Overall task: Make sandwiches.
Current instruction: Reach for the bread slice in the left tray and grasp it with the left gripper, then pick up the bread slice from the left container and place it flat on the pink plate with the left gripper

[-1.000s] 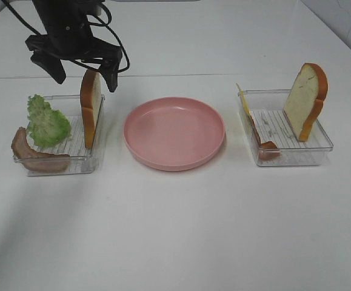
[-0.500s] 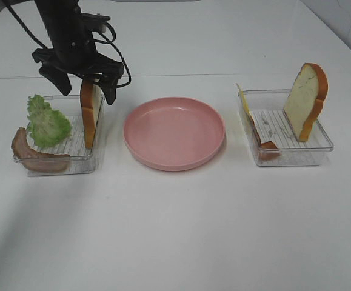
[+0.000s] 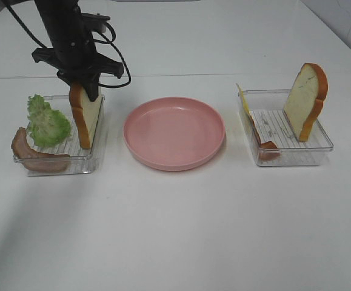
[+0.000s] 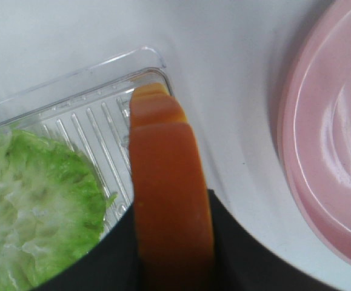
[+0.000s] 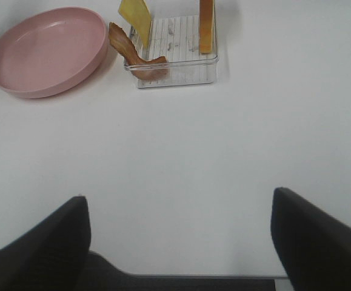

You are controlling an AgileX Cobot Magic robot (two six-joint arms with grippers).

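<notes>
1. Left tray, clear plastic, sits on white table. Left bacon strip lies curled at its near-left corner; lettuce leaf just behind it.
2. Left bread slice stands on edge along that tray's plate-side wall, tilted a bit, bottom still in tray.
3. Left gripper comes down from above, jaws closed on the slice's top crust; wrist cam shows black fingers tight vs both sides of the orange crust.
4. Pink plate in the middle, btwn the two trays, nothing on it.
5. Right tray: cheese square leans at its plate-side wall, right bacon strip near front corner, right bread slice upright at far side.
6. Right gripper hangs well back from the right tray over bare table, jaws wide apart, holding nothing.
</notes>
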